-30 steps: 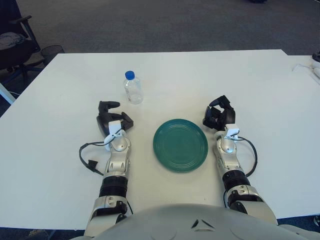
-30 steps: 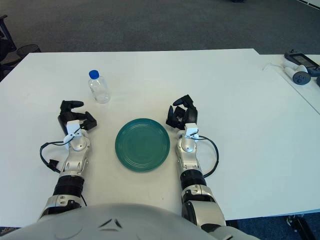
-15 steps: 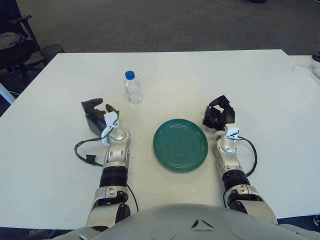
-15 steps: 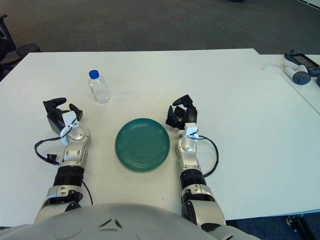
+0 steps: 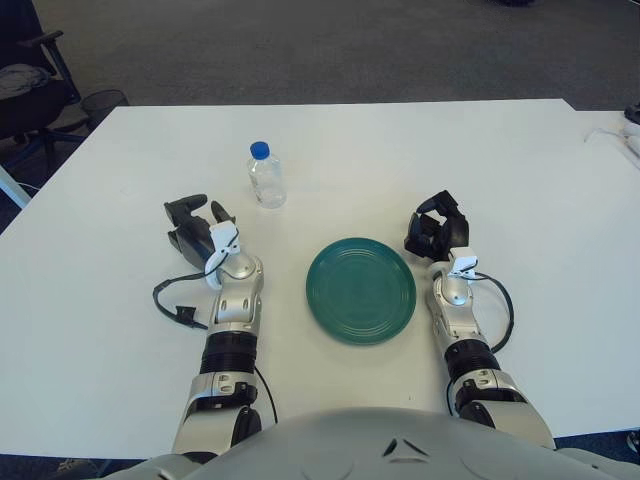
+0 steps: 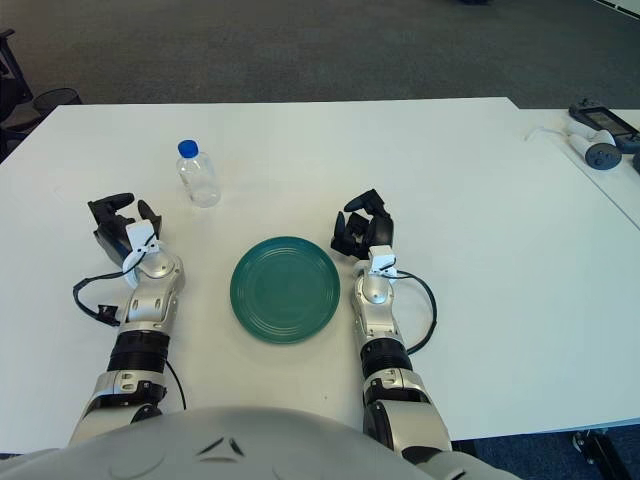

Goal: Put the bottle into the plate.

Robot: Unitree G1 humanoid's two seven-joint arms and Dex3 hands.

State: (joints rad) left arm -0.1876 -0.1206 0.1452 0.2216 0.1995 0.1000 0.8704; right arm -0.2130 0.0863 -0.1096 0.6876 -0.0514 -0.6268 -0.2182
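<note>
- Bottle [image 5: 266,175] stands upright on the desk [image 5: 400,150], toward the far left, nearer the far edge than the plate [image 5: 361,290].
- Left robot hand [image 5: 195,225] sits nearer the front edge and left of the bottle, apart from it, fingers mostly curled, holding nothing.
- Right robot hand [image 5: 437,230] shows just right of the plate, fingers curled, empty.

**Bottle upright, plate bare**

The bottle [image 6: 199,176], clear with a blue cap, stands upright on the white surface [image 6: 450,170], well apart from the green plate [image 6: 285,289]. The left hand [image 6: 120,224] shows left of the plate and below-left of the bottle, fingers mostly curled and holding nothing. The right hand [image 6: 360,231] shows just right of the plate, fingers curled, holding nothing.
</note>
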